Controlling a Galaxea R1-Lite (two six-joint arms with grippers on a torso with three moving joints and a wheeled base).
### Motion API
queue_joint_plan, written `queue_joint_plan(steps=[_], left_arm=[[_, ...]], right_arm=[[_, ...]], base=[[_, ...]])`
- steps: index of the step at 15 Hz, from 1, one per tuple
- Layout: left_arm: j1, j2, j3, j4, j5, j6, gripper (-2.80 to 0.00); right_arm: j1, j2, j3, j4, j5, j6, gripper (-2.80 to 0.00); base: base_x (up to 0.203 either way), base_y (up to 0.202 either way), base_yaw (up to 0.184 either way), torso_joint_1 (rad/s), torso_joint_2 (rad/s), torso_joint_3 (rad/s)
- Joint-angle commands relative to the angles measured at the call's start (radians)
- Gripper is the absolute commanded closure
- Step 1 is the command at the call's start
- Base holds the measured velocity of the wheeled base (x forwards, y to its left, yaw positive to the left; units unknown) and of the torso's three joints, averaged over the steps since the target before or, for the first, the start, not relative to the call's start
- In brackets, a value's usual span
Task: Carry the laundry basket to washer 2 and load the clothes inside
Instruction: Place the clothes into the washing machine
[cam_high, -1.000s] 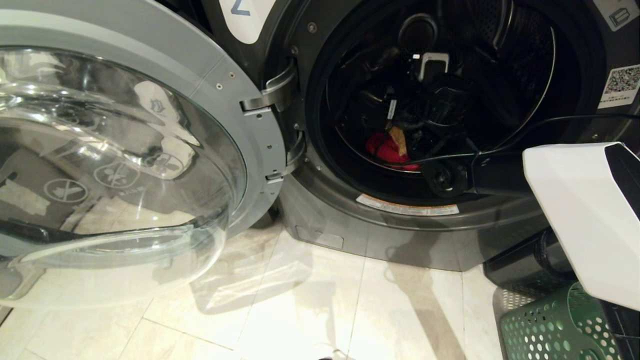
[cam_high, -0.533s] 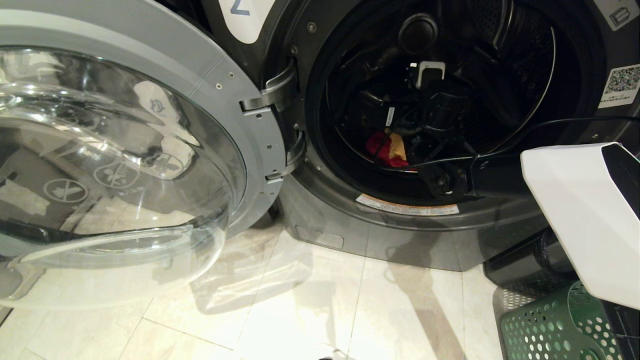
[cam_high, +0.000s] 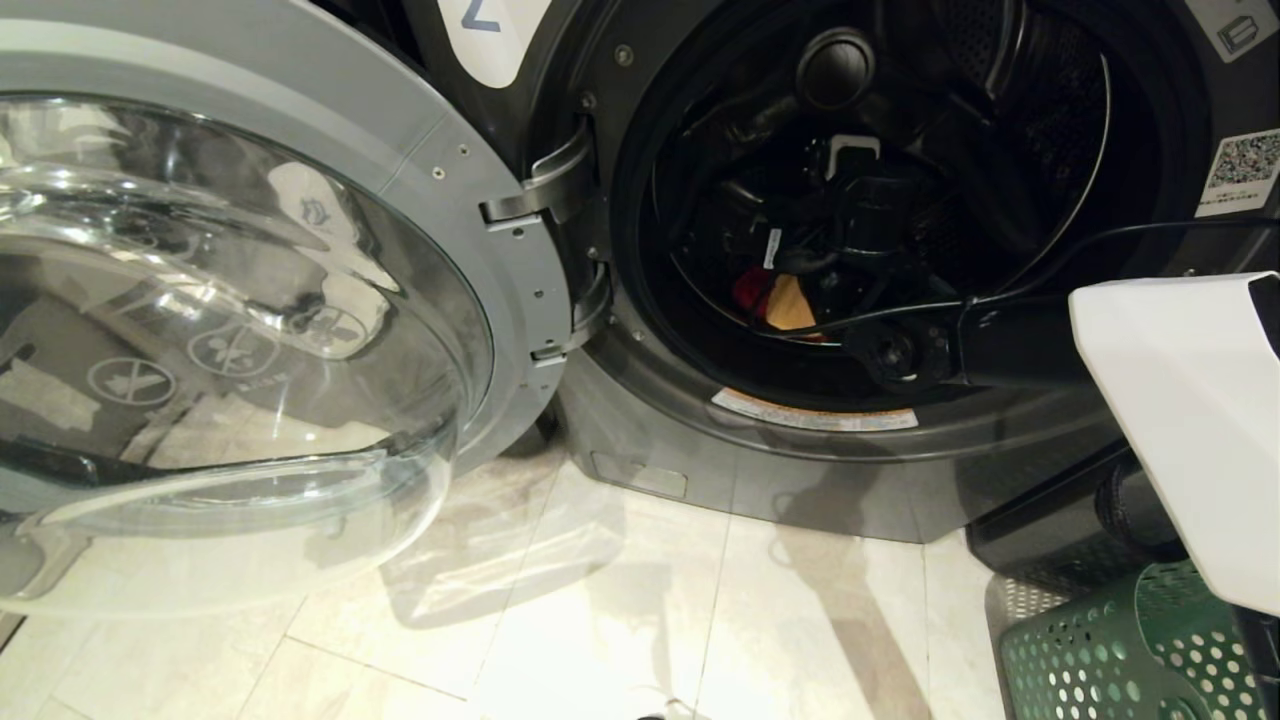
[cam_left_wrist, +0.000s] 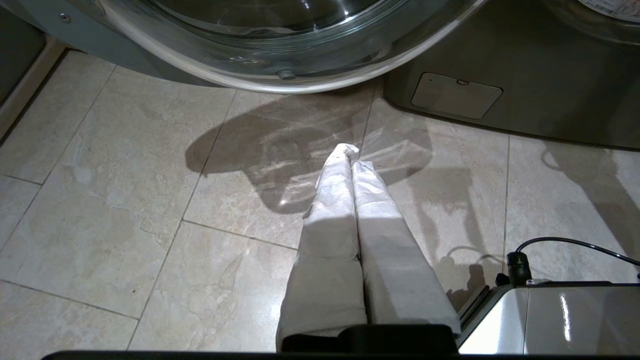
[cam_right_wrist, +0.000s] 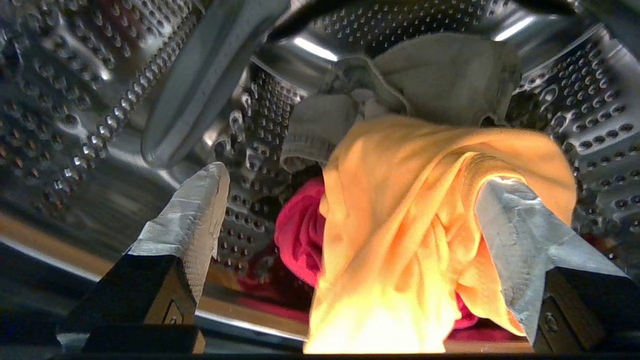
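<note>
Washer 2 (cam_high: 700, 430) stands dark grey with its glass door (cam_high: 250, 300) swung open to the left. My right arm reaches into the drum. There my right gripper (cam_right_wrist: 355, 177) is open with its jaws wide apart. A yellow cloth (cam_right_wrist: 400, 225) hangs between them, draped against one finger (cam_right_wrist: 515, 235) and not pinched. It lies over a red cloth (cam_right_wrist: 300, 235), with a pale grey garment (cam_right_wrist: 440, 75) behind. The green laundry basket (cam_high: 1100, 650) sits on the floor at the lower right. My left gripper (cam_left_wrist: 351, 155) is shut and empty, parked above the tiles.
The open door's rim (cam_left_wrist: 285, 75) overhangs the tiled floor (cam_high: 600, 620) on the left. A black cable (cam_high: 1100, 235) runs along my right arm into the drum opening. My own base (cam_left_wrist: 550, 320) shows beside the left gripper.
My right wrist has turned and sunk slightly inside the drum. The yellow cloth has dropped over the red one. The white forearm shell has shifted right. The left arm has not moved.
</note>
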Motion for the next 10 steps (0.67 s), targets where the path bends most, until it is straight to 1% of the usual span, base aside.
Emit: queue_joint_plan(steps=[1, 3, 5, 7, 8, 10], left_arm=[[0.001, 0.002, 0.0, 0.0, 0.0, 0.0, 0.0], [0.0, 0.002, 0.0, 0.0, 0.0, 0.0, 0.0], [0.001, 0.002, 0.0, 0.0, 0.0, 0.0, 0.0], [0.001, 0.002, 0.0, 0.0, 0.0, 0.0, 0.0], [0.0, 0.002, 0.0, 0.0, 0.0, 0.0, 0.0], [0.0, 0.002, 0.0, 0.0, 0.0, 0.0, 0.0]], right_arm=[[0.001, -0.01, 0.001, 0.003, -0.002, 0.002, -2.8], [0.014, -0.018, 0.013, 0.013, 0.005, 0.011, -2.8], [0.021, -0.014, 0.012, 0.007, 0.036, 0.013, -2.8], [0.024, 0.02, -0.01, 0.014, 0.056, 0.04, -2.8], [0.024, 0.022, -0.026, 0.015, 0.053, 0.038, -2.8], [0.024, 0.025, -0.035, 0.006, 0.047, 0.009, -2.8]], base=[[0.0, 0.0, 0.0, 0.0, 0.0, 0.0], [0.0, 0.0, 0.0, 0.0, 0.0, 0.0], [0.0, 0.0, 0.0, 0.0, 0.0, 0.0], [0.0, 0.0, 0.0, 0.0, 0.0, 0.0], [0.0, 0.0, 0.0, 0.0, 0.0, 0.0], [0.0, 0.0, 0.0, 0.0, 0.0, 0.0]])
